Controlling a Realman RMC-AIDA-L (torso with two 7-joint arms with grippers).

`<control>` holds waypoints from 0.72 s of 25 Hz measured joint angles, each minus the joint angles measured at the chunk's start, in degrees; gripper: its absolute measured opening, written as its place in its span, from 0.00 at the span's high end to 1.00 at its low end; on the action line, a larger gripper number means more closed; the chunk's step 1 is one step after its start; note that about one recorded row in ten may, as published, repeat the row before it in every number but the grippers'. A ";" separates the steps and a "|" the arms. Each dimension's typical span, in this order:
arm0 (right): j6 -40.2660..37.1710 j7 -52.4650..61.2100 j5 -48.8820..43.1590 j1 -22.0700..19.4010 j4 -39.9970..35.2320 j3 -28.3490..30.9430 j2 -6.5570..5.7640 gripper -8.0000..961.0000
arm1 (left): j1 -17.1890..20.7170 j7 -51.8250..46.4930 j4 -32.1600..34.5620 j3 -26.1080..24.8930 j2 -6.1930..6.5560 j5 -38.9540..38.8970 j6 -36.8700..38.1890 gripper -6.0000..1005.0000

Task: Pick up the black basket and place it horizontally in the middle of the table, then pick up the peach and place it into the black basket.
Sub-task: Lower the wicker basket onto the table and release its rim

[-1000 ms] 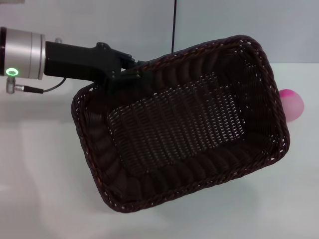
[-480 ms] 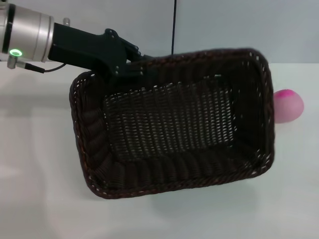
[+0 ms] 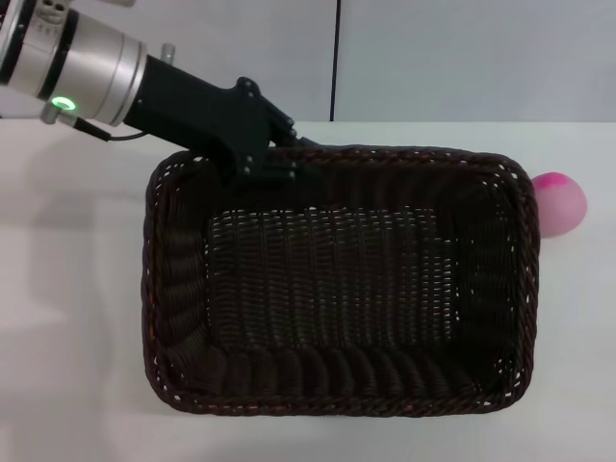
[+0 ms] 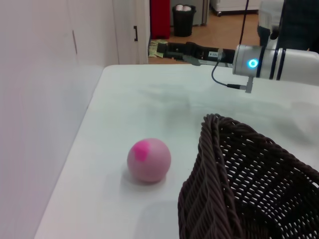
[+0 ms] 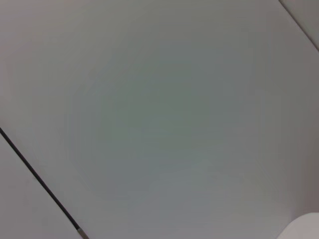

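Note:
The black basket (image 3: 337, 279) lies level with its long side across the table (image 3: 77, 308), open side up, in the middle of the head view. My left gripper (image 3: 286, 167) is shut on the basket's far rim near its far left corner. I cannot tell whether the basket rests on the table or hangs just above it. The peach (image 3: 559, 203) sits on the table just off the basket's far right corner. The left wrist view shows the peach (image 4: 148, 160) beside the basket's end wall (image 4: 239, 189). My right arm (image 4: 279, 62) is parked farther off, its gripper (image 4: 162, 49) over the table's edge.
A wall with a thin dark vertical seam (image 3: 337, 58) stands behind the table. The table's edge (image 4: 65, 169) runs close to the peach in the left wrist view. The right wrist view shows a grey surface with dark lines across two corners.
The left arm has swung the basket from a tilted, slanted pose to level and horizontal, and lowered it. The peach has not moved.

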 joint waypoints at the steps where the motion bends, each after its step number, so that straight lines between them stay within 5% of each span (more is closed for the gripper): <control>1: 0.01 0.01 0.00 0.00 0.02 0.00 0.00 0.49 | -0.17 0.05 -0.01 -0.06 -0.13 0.01 -0.24 0.81; 18: 0.75 0.06 0.01 -0.45 0.03 0.00 0.00 0.49 | 0.25 -0.60 0.18 -0.22 -2.23 -1.28 -9.15 0.77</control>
